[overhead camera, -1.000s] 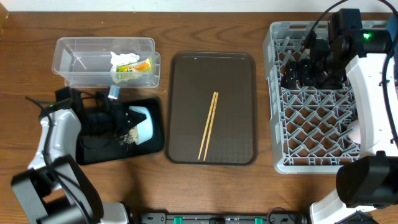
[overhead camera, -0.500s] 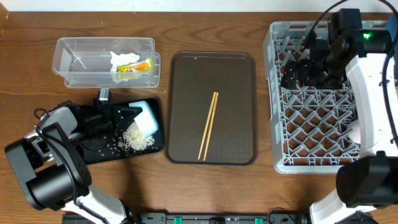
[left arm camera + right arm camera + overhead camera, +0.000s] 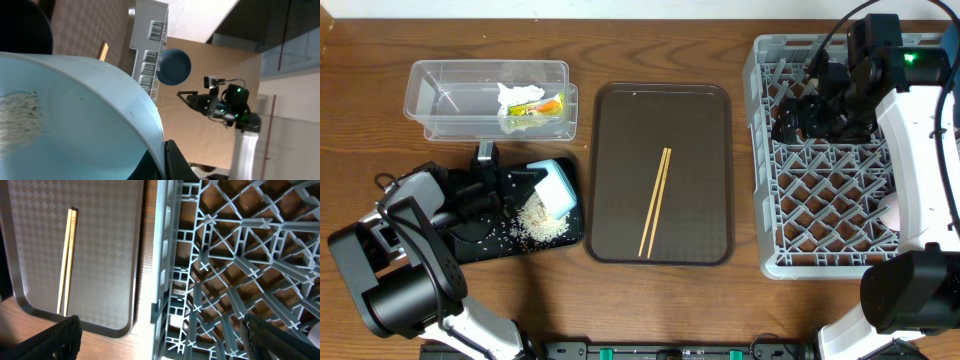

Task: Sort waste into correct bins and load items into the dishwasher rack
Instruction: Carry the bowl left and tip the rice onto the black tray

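My left gripper (image 3: 530,181) is shut on the rim of the light-blue bowl (image 3: 556,190) and holds it tipped on its side over the flat black tray (image 3: 480,240). Pale rice crumbs (image 3: 542,223) lie in a heap on that tray. In the left wrist view the bowl (image 3: 75,110) fills much of the left half of the frame, its rim pinched between my fingers (image 3: 164,159). The clear tub (image 3: 450,100) holds the white tissue (image 3: 519,95) and the snack wrapper (image 3: 546,106). The chopsticks (image 3: 655,201) lie on the brown tray (image 3: 700,120). My right gripper (image 3: 798,118) is open over the grey rack (image 3: 820,200).
The right wrist view shows the rack's lattice (image 3: 235,255), the brown tray's corner (image 3: 100,240) and the chopsticks (image 3: 66,260). A white object (image 3: 890,212) sits in the rack by the right arm. A round dark-blue shape (image 3: 175,66) shows near the rack in the left wrist view.
My left gripper turned the bowl further onto its side, and rice spilled from it onto the black tray. The right arm has not moved.
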Robot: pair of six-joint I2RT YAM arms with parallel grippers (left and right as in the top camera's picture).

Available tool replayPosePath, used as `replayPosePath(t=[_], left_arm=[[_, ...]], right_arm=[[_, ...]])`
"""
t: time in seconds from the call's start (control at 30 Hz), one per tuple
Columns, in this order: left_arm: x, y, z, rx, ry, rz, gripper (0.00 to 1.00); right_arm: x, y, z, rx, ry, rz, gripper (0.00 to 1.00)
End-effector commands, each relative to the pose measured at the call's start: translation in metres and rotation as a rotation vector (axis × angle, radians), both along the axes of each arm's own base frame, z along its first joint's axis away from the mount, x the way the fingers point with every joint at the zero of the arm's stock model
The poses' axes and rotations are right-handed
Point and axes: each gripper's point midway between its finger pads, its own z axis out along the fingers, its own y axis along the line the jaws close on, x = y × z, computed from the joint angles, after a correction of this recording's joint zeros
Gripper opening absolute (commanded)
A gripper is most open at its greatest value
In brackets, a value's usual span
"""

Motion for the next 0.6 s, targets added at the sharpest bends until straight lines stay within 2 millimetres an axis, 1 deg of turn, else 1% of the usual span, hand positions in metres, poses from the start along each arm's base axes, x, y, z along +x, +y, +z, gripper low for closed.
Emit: replayPosePath(t=[0.0, 0.13, 0.57], left_arm=[[-0.0001, 0.001, 0.0028, -0.082, 0.104, 0.021, 0.06], [-0.0001, 0.001, 0.0028, -0.113, 0.165, 0.025, 0.06], [-0.0011, 0.0004, 0.0033, -0.156, 0.25, 0.03, 0.06]], right_arm=[[-0.0013, 0.0028, -0.0014, -0.001, 0.004, 0.013, 0.99], [-0.0013, 0.0028, -0.0014, -0.001, 0.004, 0.013, 0.99], [-0.0013, 0.0028, -0.0014, -0.001, 0.004, 0.013, 0.99]])
